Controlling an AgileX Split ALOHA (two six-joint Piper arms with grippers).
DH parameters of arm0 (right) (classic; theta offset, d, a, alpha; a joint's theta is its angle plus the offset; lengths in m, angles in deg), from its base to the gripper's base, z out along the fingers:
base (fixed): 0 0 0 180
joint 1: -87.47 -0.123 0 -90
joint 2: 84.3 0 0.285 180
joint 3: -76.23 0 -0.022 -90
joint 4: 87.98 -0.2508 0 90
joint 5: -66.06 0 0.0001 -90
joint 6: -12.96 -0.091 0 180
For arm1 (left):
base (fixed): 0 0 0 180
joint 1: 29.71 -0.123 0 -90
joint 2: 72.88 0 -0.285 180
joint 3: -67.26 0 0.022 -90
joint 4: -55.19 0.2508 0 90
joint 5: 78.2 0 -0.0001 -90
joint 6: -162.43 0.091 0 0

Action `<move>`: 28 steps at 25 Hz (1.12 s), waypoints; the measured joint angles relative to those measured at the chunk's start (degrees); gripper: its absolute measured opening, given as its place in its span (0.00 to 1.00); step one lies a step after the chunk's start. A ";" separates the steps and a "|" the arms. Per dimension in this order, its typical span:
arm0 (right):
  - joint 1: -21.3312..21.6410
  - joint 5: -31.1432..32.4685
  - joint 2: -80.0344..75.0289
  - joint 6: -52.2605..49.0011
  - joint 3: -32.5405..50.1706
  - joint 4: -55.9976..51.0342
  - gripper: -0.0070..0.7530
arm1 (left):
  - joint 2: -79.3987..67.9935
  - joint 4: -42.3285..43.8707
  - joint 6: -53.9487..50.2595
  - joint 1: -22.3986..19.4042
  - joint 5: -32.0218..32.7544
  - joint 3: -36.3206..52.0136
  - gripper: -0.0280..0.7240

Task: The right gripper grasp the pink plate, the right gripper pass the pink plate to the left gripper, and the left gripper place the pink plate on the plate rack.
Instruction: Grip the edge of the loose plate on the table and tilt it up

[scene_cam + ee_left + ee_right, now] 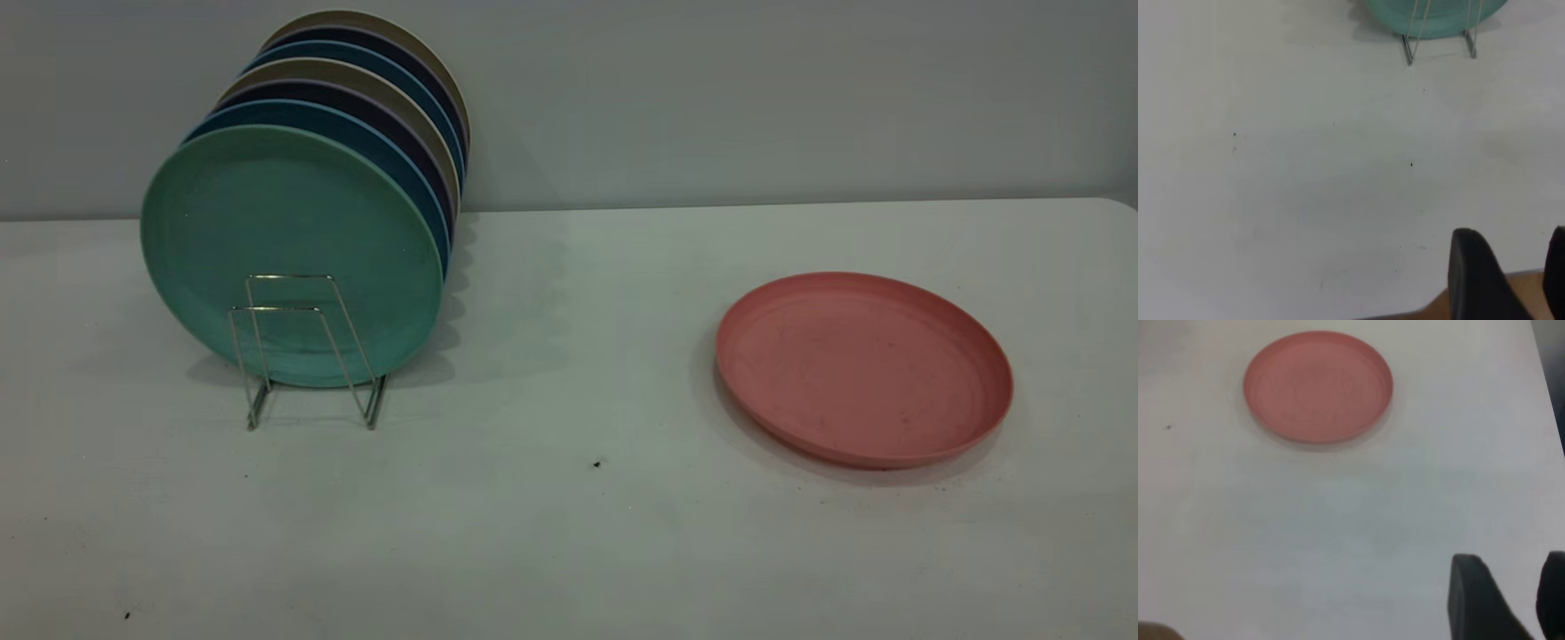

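Note:
The pink plate [862, 369] lies flat on the white table at the right; it also shows in the right wrist view [1318, 387]. The plate rack [302, 351], thin silver wire loops, stands at the left; its front feet show in the left wrist view [1408, 50]. My right gripper [1515, 590] is open and empty, well short of the pink plate, over bare table. My left gripper [1515, 270] is open and empty over the table's near edge, far from the rack. Neither gripper shows in the exterior view.
The rack holds several upright plates: a teal-green plate [289, 249] in front, then blue, dark purple and beige ones behind. The white table [569, 498] runs between rack and pink plate. A grey wall stands behind. A brown strip [1438, 310] shows past the table edge.

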State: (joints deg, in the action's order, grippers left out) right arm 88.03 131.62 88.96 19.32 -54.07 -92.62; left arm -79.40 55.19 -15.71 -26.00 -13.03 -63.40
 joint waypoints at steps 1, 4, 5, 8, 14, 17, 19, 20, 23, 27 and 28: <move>0.00 0.00 0.00 0.00 0.00 -0.06 0.33 | 0.00 0.00 0.00 0.00 0.00 0.00 0.41; 0.00 -0.12 0.00 0.00 0.00 -0.17 0.33 | -0.29 0.00 0.00 0.00 -1.20 -0.29 0.41; 0.00 -0.48 0.00 0.10 0.00 -0.17 0.33 | -0.88 -0.61 0.13 0.00 -1.87 -0.55 0.41; 0.00 -3.21 -1.00 2.61 -0.58 -0.49 0.33 | -6.14 -1.04 0.26 0.00 -3.94 -0.72 0.43; 0.00 -17.08 -11.95 7.76 -0.84 -3.97 0.33 | -20.90 -3.62 -0.05 0.00 -15.17 -0.72 0.54; 0.00 -21.82 -20.91 10.58 -0.84 -8.23 0.35 | -28.07 -7.77 0.45 0.00 -22.14 -0.72 0.56; 0.00 -24.33 -27.83 13.44 -0.84 -12.52 0.38 | -33.09 -10.64 1.95 0.00 -26.22 -0.72 0.56; 0.00 -25.79 -31.36 15.29 -0.84 -15.55 0.41 | -35.19 -12.04 3.01 0.00 -28.10 -0.72 0.56; 0.00 -30.76 -41.20 22.39 -0.84 -25.63 0.50 | -42.10 -15.74 6.04 0.00 -32.24 -1.22 0.56; 0.00 -37.67 -55.09 35.12 -1.79 -39.71 0.55 | -50.41 -19.61 9.97 0.00 -33.66 -5.08 0.56; 0.00 -39.01 -58.37 37.38 -2.56 -42.86 0.55 | -52.13 -20.31 11.01 0.00 -33.94 -6.02 0.56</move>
State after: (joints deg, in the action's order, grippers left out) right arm 88.03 92.61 30.59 56.70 -56.63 -135.48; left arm -131.52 34.88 -4.70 -26.00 -46.97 -69.42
